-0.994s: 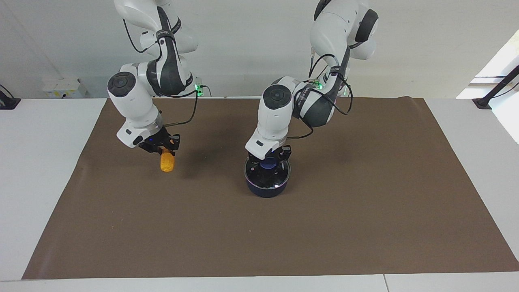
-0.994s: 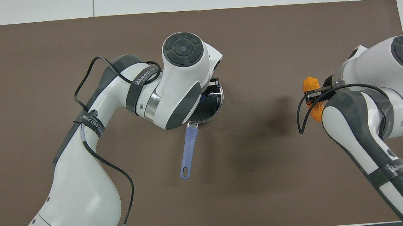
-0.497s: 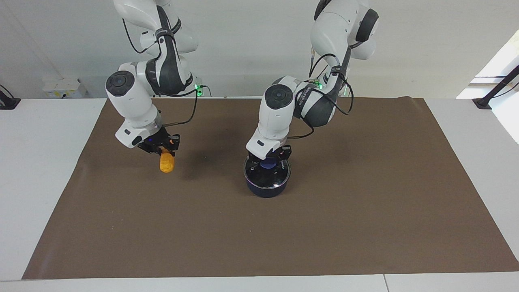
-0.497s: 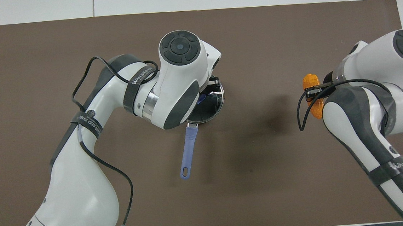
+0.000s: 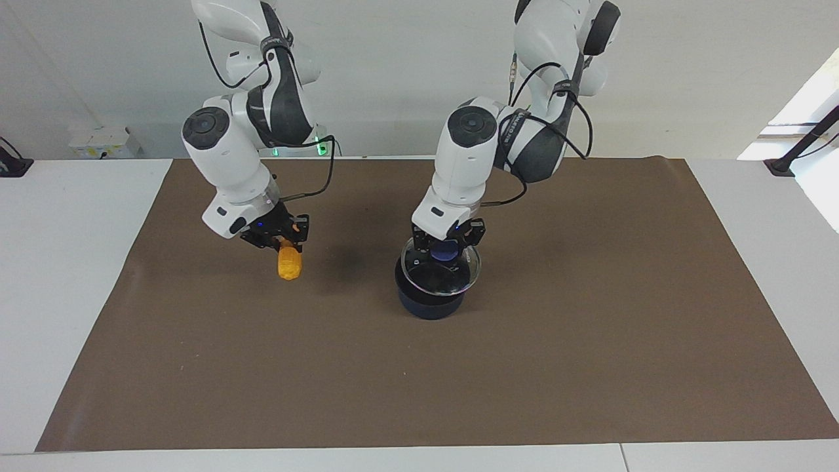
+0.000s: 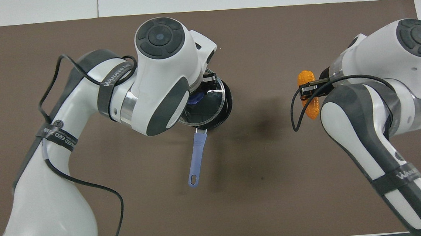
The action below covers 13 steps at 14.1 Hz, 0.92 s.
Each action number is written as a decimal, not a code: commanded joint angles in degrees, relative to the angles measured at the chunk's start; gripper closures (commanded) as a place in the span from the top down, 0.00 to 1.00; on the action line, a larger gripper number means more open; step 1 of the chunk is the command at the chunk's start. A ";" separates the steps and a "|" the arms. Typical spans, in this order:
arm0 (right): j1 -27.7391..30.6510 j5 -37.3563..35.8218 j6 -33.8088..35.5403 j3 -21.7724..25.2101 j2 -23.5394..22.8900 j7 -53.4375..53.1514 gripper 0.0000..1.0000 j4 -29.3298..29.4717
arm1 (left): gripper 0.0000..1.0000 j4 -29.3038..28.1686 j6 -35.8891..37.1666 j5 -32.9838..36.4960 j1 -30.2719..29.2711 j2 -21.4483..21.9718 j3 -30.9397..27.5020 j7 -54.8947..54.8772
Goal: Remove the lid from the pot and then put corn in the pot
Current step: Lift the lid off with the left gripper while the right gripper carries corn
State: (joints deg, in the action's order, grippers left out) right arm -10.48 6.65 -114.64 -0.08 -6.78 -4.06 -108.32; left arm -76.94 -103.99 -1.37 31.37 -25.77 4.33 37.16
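Observation:
The dark navy pot (image 5: 429, 303) stands mid-mat, its light-blue handle (image 6: 196, 156) pointing toward the robots. My left gripper (image 5: 446, 250) is shut on the blue knob of the glass lid (image 5: 440, 270) and holds it just above the pot, shifted toward the left arm's end. The lid also shows in the overhead view (image 6: 204, 106), over the pot (image 6: 223, 113). My right gripper (image 5: 280, 241) is shut on the top of the orange-yellow corn (image 5: 289, 264), which hangs above the mat toward the right arm's end. The corn also shows in the overhead view (image 6: 307, 92).
A brown mat (image 5: 557, 367) covers the white table (image 5: 59, 262). No other objects lie on it.
The left gripper has lifted the lid off the pot and moved it slightly toward the left arm's end. The right gripper has carried the corn a little toward the pot.

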 commanded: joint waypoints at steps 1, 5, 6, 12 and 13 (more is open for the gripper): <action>-4.44 1.17 -0.14 -0.18 -1.31 -5.68 0.00 2.32 | 0.20 -1.99 3.86 -0.65 -5.34 3.53 -0.02 -6.37; -12.43 1.79 -0.07 -0.18 -9.00 -18.14 0.00 14.21 | 0.19 -2.86 6.43 -0.56 -15.44 4.59 -0.11 -19.72; -14.20 1.79 1.86 -0.18 -13.66 -22.35 0.00 20.37 | 0.18 -3.91 5.82 -0.56 -18.16 4.77 -0.11 -23.32; -22.47 -0.05 -8.03 -0.18 -25.04 -30.38 0.00 26.95 | 0.16 -19.00 -6.73 -0.21 -30.30 10.38 -0.37 -40.56; -23.17 -0.05 -8.84 -0.18 -24.95 -31.35 0.00 25.02 | 0.16 -21.91 -9.71 -0.21 -32.06 11.26 -0.37 -42.50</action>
State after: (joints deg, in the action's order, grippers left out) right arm -33.05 7.32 -122.07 -0.33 -31.08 -33.60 -83.11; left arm -88.72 -107.50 -1.36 2.14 -20.43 3.57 -1.50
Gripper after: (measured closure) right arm 0.621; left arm 0.322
